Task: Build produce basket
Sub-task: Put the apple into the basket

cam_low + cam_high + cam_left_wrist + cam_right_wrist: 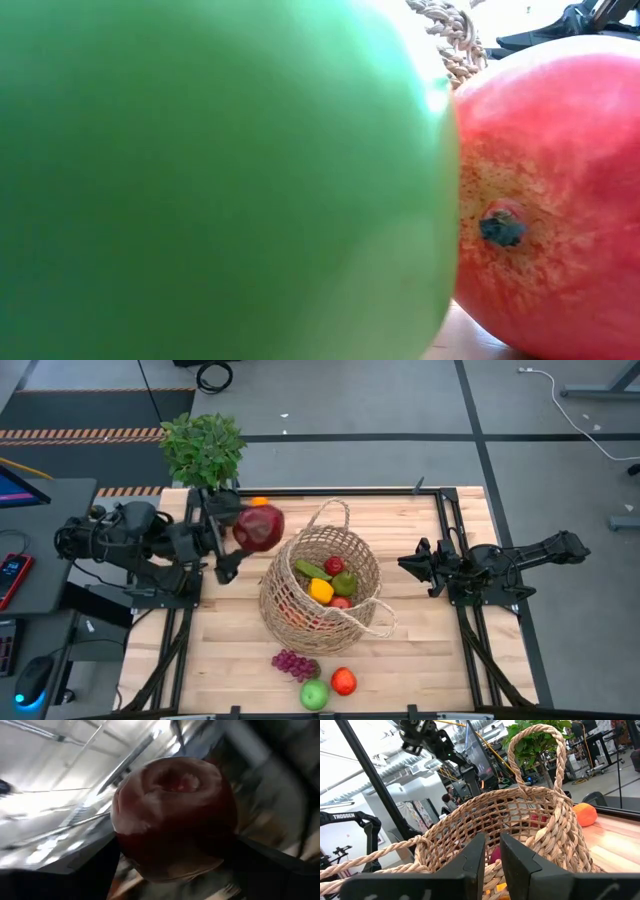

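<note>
Green apple [220, 180] fills low view | left hand [232, 545] clamps dark-red apple [259, 527] beside basket [285, 605] | right hand [412, 563] together

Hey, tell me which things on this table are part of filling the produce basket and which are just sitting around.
Part of the job:
- basket
- dark red apple, held in the left end effector
- grapes
- green apple
- red-orange fruit
- orange
- produce already in the basket

Just lying about:
- potted plant
</note>
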